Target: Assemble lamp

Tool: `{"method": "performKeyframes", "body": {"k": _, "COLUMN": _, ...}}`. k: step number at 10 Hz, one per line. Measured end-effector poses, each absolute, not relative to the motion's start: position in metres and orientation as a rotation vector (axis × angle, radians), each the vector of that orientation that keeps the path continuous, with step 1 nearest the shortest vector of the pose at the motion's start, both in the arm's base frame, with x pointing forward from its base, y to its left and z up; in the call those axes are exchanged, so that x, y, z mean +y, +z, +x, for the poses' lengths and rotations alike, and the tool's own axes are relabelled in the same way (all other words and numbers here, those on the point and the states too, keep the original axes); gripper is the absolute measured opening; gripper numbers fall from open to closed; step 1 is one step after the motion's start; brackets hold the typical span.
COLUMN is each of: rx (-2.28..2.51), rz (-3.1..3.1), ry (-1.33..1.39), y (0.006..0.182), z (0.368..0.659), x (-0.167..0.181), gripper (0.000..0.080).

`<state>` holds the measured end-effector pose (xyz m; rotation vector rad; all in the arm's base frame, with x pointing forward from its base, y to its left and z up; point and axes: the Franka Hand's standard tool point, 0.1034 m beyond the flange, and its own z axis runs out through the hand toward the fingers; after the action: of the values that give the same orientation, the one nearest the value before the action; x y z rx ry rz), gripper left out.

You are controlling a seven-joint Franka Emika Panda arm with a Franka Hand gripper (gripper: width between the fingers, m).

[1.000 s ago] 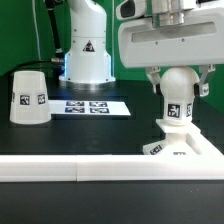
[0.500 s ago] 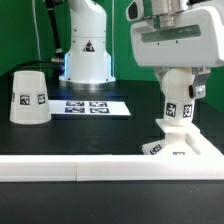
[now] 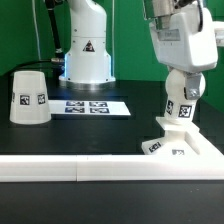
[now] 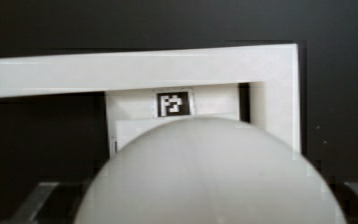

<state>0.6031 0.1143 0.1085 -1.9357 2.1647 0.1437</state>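
Observation:
The round bulb (image 3: 181, 100) stands upright with its neck in the flat square base (image 3: 187, 147) at the exterior view's right. My gripper (image 3: 183, 88) comes down from above and straddles the bulb's head. In the wrist view the bulb (image 4: 197, 170) fills the space between the fingers (image 4: 39, 196), with a thin dark gap on each side, but the jaws are closed on it. The base (image 4: 149, 75) and its tag show beyond the bulb. The tapered shade (image 3: 28, 97) stands alone at the exterior view's left.
The marker board (image 3: 92, 105) lies flat in the middle, in front of the arm's white pedestal (image 3: 86, 50). A long white rail (image 3: 90, 169) runs along the front, touching the base's front edge.
My hand has turned about the upright bulb, its wide body swinging from face-on to edge-on. The bulb, base and shade stay where they were.

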Motion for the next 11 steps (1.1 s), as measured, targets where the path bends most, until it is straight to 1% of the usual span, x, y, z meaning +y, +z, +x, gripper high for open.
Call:
{"method": "performKeyframes", "body": {"k": 1, "rx": 2.163, "rz": -1.935, "ry": 0.147, "y": 0.1085, "z": 0.6028, "x": 0.1156, "gripper": 0.0643}}
{"method": "performKeyframes", "body": {"k": 2, "rx": 2.063, "rz": -2.041, "ry": 0.133, "y": 0.1088, "z": 0.6025, "x": 0.1131, "gripper": 0.0688}}
{"method": "performKeyframes", "body": {"k": 3, "rx": 1.941, "rz": -2.16, "ry": 0.13, "y": 0.1101, "z": 0.6018, "x": 0.1091, "gripper": 0.0688}}
{"method": "performKeyframes", "body": {"k": 5, "rx": 1.743, "rz": -2.358, "ry": 0.169, "y": 0.1146, "z": 0.5993, "x": 0.1147, "gripper": 0.0696}}
{"method": "performKeyframes", "body": {"k": 9, "rx": 1.38, "rz": -2.574, "ry": 0.122, "y": 0.1134, "z": 0.599, "x": 0.114, "gripper": 0.0699}}
{"method": "performKeyframes", "body": {"k": 10, "rx": 1.248, "rz": -2.637, "ry": 0.106, "y": 0.1134, "z": 0.5991, "x": 0.1137, "gripper": 0.0699}}
{"method": "performKeyframes", "body": {"k": 11, "rx": 0.953, "rz": -2.777, "ry": 0.079, "y": 0.1141, "z": 0.5983, "x": 0.1103, "gripper": 0.0699}}
